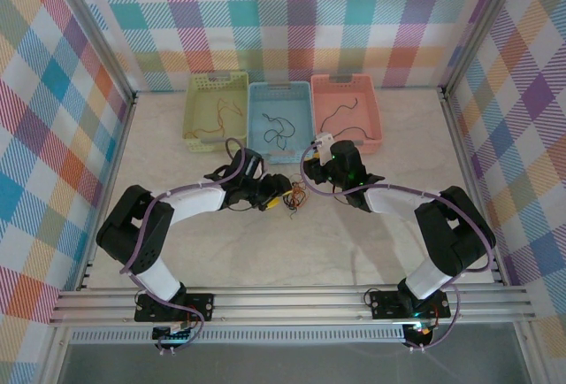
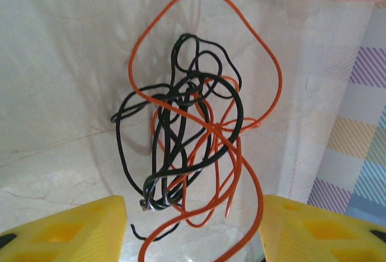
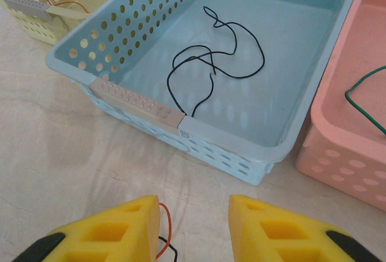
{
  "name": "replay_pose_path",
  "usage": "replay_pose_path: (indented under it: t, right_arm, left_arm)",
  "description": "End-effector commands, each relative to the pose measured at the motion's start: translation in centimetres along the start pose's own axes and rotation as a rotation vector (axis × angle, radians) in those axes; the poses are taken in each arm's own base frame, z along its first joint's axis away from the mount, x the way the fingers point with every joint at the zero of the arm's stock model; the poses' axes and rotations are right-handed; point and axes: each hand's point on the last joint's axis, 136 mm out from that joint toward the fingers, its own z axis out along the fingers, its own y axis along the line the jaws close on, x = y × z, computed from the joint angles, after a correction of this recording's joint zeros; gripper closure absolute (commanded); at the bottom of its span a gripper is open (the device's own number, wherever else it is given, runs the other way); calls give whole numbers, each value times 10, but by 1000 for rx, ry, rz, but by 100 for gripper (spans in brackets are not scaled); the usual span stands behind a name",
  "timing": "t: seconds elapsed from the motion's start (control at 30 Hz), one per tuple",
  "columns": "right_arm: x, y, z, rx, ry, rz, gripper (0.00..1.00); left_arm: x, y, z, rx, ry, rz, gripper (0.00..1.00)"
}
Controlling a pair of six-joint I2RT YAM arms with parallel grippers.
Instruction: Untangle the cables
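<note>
Far left of the basket row at the back of the marbled table (image 1: pixel 265 251) is a yellow-green basket (image 1: pixel 217 111) with a red-orange cable (image 1: pixel 210 125) lying loose inside. Left gripper (image 2: pixel 190 223) is low over the table centre, yellow fingers (image 2: pixel 78 229) spread wide and gripping nothing. Tangle of cables (image 2: pixel 193 129) lies on the table just ahead of that gap, its lowest loops reaching in between the two fingers. Red-orange and black strands are knotted together, with one big red-orange loop arching over the top and black loops bunched in the middle. From above, the tangle sits near the blue basket's front edge, apart from it. Blue basket (image 3: pixel 181 120), middle of the row, holds a single black cable (image 3: pixel 214 57) in loose curls on its floor. Right gripper (image 3: pixel 194 217) hovers before that basket's near rim, fingers moderately apart with nothing between them. A short bit of red-orange and black strand shows by one finger's inner face; contact cannot be told. Pink basket (image 1: pixel 347 111), far right and just beside the blue one, holds a green cable (image 3: pixel 365 96).
</note>
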Motion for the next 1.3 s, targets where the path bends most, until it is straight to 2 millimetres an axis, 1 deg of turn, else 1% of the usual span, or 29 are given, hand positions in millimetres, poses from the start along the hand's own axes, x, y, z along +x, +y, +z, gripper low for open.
replay_pose_path:
  t: [0.0,0.17,0.27,0.33,0.43,0.5,0.6,0.7,0.73,0.77,0.83,0.9,0.93,1.0,1.03,1.07,1.17,1.27]
  right_arm:
    - [-9,2,1,-19,-18,12,63]
    - [-9,3,2,-22,-14,12,63]
    - [-9,3,2,-25,-14,13,63]
    - [-9,3,2,-25,-14,12,63]
    - [-9,3,2,-25,-13,10,63]
    - [-8,3,2,-25,-10,10,63]
    - [-8,3,2,-25,-9,11,63]
    - [-9,3,2,-25,-10,11,63]
    - [-9,3,2,-25,-11,11,63]
    - [-8,3,2,-24,-10,11,63]
    - [-8,3,2,-24,-9,12,63]
    - [-9,3,2,-25,-10,12,63]
    - [-9,3,2,-25,-11,11,62]
    - [-8,3,2,-24,-10,11,62]
    - [-9,3,2,-25,-10,11,62]
    - [-9,3,2,-25,-10,11,62]
    - [-8,3,3,-26,-8,11,62]
    - [-8,3,3,-26,-6,11,62]
  left_arm:
    - [-19,-11,-3,25,-51,-5,45]
    - [-29,-14,-9,14,-85,11,52]
    - [-36,-17,-14,1,-109,32,53]
    - [-38,-22,-15,10,-112,40,58]
    - [-40,-30,-14,32,-106,46,72]
    - [-41,-32,-13,35,-106,49,77]
    - [-42,-33,-11,36,-100,53,82]
    - [-41,-32,-10,35,-94,52,83]
    - [-40,-32,-10,36,-91,53,82]
    - [-39,-31,-11,31,-88,55,79]
    - [-39,-28,-17,0,-101,69,69]
    - [-41,-23,-32,-54,-143,111,60]
    - [-42,-21,-41,-78,-169,141,54]
    - [-38,-18,-55,-116,-177,191,43]
    - [-35,-22,-60,-112,-169,231,41]
    - [-25,-17,-65,-141,-130,265,39]
    - [-10,-11,-77,-262,-77,407,37]
    - [2,-3,-81,-388,-1,536,36]
